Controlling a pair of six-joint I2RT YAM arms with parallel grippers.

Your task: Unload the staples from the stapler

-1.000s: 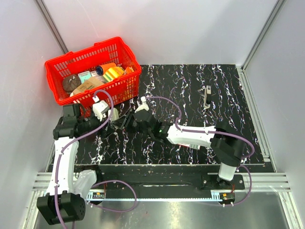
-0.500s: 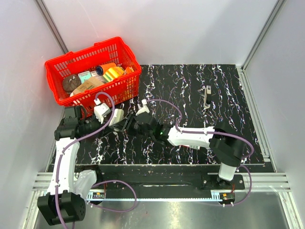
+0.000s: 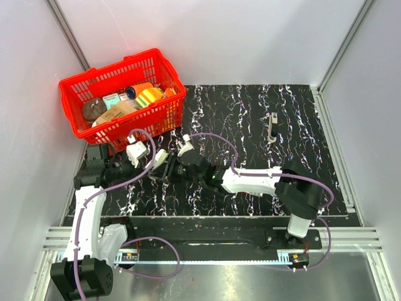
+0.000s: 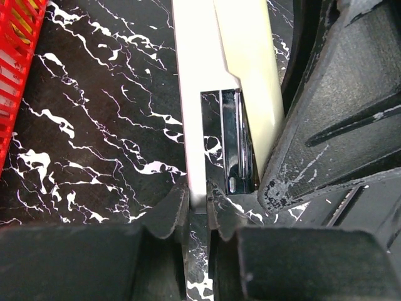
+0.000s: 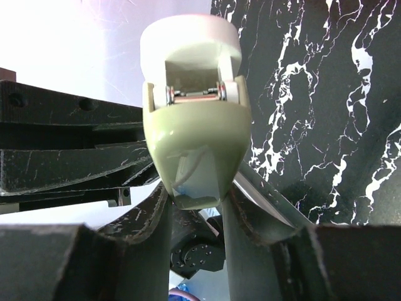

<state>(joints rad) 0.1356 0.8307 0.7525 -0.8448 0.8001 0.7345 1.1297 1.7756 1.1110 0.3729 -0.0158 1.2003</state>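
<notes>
The stapler (image 3: 161, 157) is pale green and white plastic with a dark shiny metal track inside, and it is held up between both grippers over the left of the black marbled mat. My left gripper (image 4: 198, 197) is shut on the stapler's thin white strip (image 4: 194, 94), with the metal track (image 4: 237, 144) just to the right of it. My right gripper (image 5: 195, 200) is shut on the pale green rear end of the stapler (image 5: 194, 138). In the top view the left gripper (image 3: 155, 165) and the right gripper (image 3: 177, 168) meet tip to tip. No staples are visible.
A red basket (image 3: 119, 66) full of packets stands at the back left, close to the left arm. A small slim grey metal item (image 3: 272, 127) lies on the mat (image 3: 250, 113) at the back right. White walls enclose the table.
The left gripper has gone from open to shut on the stapler's white strip. Both grippers and the stapler have shifted slightly to the right and nearer.
</notes>
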